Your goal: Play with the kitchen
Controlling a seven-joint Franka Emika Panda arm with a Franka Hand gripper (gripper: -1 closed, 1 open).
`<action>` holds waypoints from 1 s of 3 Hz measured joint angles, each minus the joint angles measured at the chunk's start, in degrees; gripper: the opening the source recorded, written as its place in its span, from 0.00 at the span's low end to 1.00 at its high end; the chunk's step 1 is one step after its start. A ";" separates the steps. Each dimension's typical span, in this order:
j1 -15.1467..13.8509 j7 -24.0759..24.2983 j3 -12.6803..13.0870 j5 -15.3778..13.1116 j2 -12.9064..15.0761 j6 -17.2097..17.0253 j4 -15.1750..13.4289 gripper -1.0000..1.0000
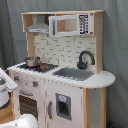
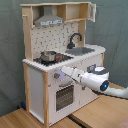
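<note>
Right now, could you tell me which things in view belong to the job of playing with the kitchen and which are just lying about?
Part of the job:
- the kitchen
- its faucet, sink and oven door
- the small pot on the stove
- the arm, reaching to the front panel above the oven door

Just there:
- the grey curtain behind
- the wooden table
</note>
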 joint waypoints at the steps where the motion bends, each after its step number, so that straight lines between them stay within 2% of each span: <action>1: -0.74 2.15 0.76 0.05 0.00 5.14 -3.02 1.00; 2: -2.43 4.89 1.76 0.13 0.00 10.00 -3.72 1.00; 3: -4.61 7.78 3.03 0.43 -0.06 14.42 -2.82 1.00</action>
